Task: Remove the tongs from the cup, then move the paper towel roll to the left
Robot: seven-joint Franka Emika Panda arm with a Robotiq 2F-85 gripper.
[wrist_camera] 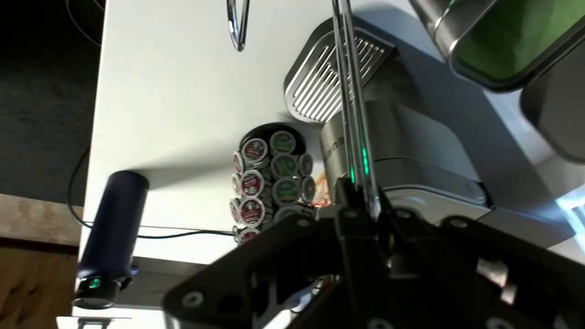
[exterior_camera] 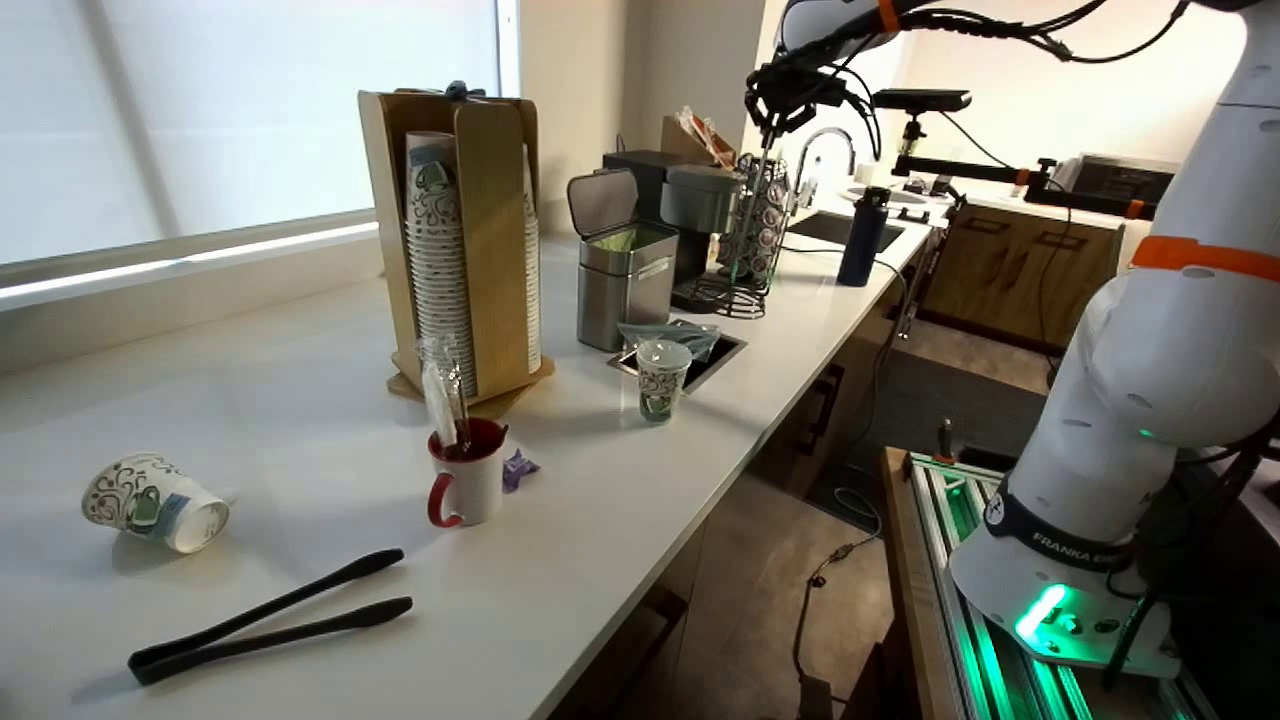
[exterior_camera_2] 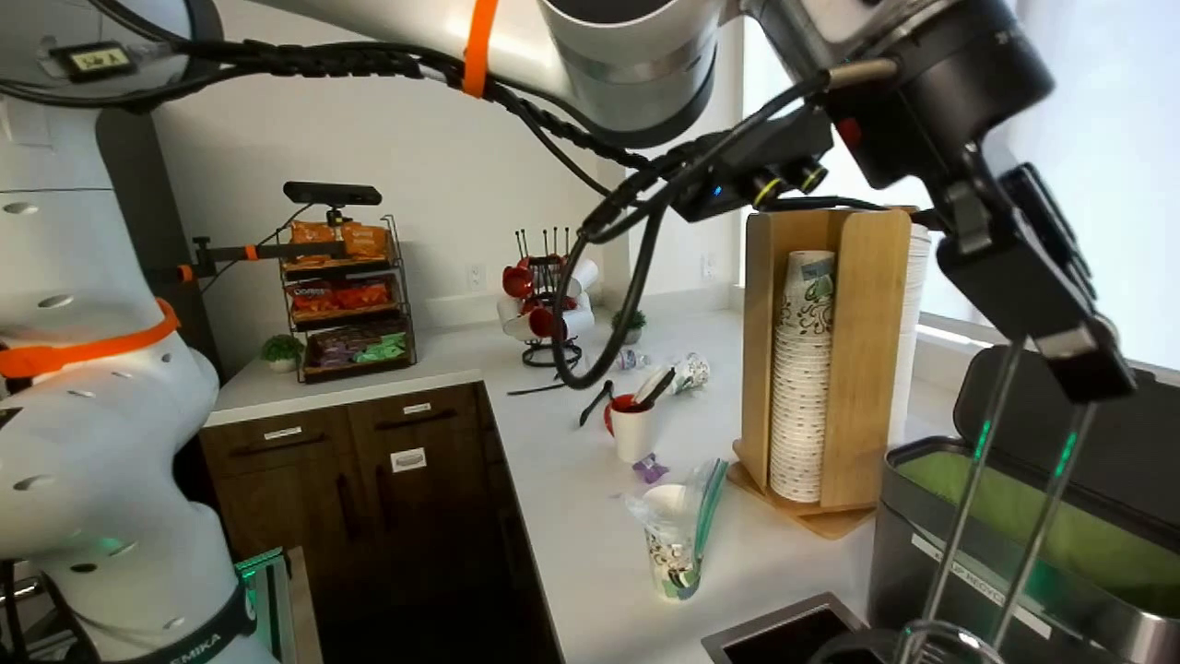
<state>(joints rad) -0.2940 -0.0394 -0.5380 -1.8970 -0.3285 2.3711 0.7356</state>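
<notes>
Tongs (exterior_camera: 340, 619) & mug (exterior_camera: 480, 490) on white ctr (exterior_camera: 590, 500) by window (exterior_camera: 270, 120), wood cabs (exterior_camera: 1020, 275) beyond; pincer (wrist_camera: 364, 196) clenched on towel stand (exterior_camera_2: 965, 498).

In an exterior view, the gripper (exterior_camera_2: 1060, 358) had two slim metal rods (exterior_camera_2: 966, 489) in its grasp, slanting down in front of the grey bin (exterior_camera_2: 896, 567)! Further along the counter (exterior_camera_2: 590, 530), the white mug (exterior_camera_2: 632, 435) stood upright, red inside, utensils (exterior_camera_2: 660, 387) poking out, and black tongs (exterior_camera_2: 595, 404) lay just beyond it.

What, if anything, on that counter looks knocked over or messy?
A patterned paper cup lies on its side near the black tongs, odd because a similar cup stands upright. A crumpled purple scrap sits near the white mug, perhaps litter. No spill shows.
</notes>
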